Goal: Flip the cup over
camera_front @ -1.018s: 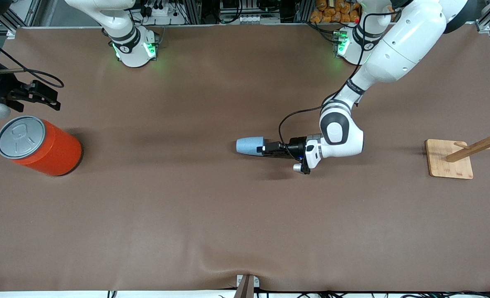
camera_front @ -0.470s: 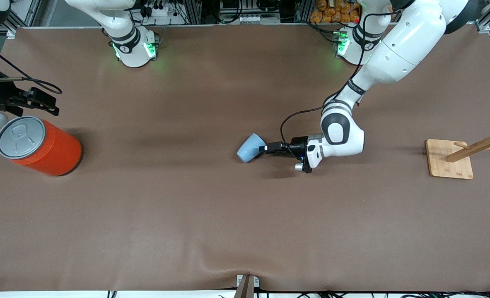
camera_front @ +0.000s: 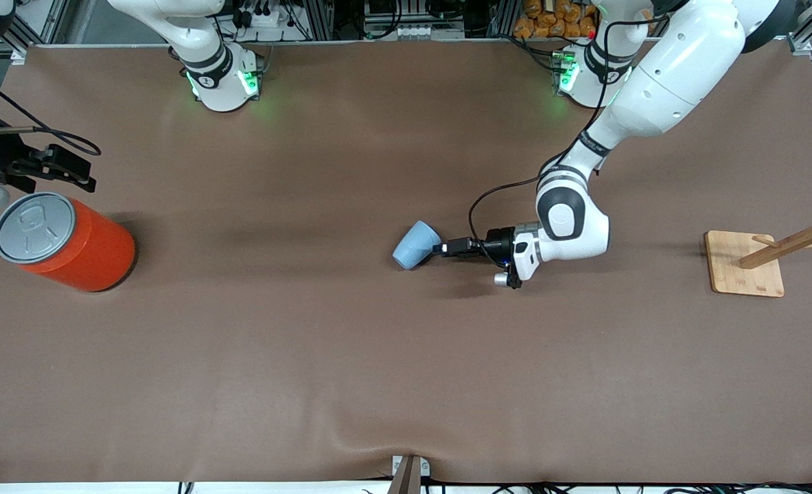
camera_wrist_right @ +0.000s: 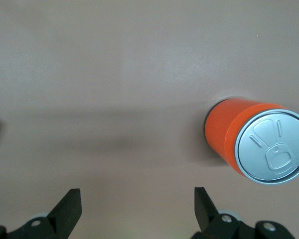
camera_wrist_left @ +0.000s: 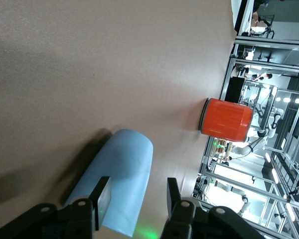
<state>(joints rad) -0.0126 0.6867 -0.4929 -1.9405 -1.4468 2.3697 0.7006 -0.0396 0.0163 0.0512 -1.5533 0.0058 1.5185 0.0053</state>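
The light-blue cup (camera_front: 416,245) lies tipped on the brown table (camera_front: 309,343) near its middle, wider end toward my left gripper (camera_front: 441,248). In the left wrist view the cup (camera_wrist_left: 120,179) lies just beyond the open fingers (camera_wrist_left: 102,196), close to one finger, with a gap to the other. My left gripper (camera_wrist_left: 138,190) holds nothing. My right gripper (camera_front: 69,167) hangs open and empty at the right arm's end of the table, beside the orange can; its fingers show wide apart in the right wrist view (camera_wrist_right: 137,205).
A large orange can (camera_front: 69,241) with a grey lid stands at the right arm's end; it also shows in both wrist views (camera_wrist_left: 226,119) (camera_wrist_right: 259,144). A wooden peg rack on a square base (camera_front: 745,264) stands at the left arm's end.
The left gripper held the cup level a second ago, then opened. The cup dropped and tipped toward the front camera. The left gripper drew back slightly. The right gripper barely moved.
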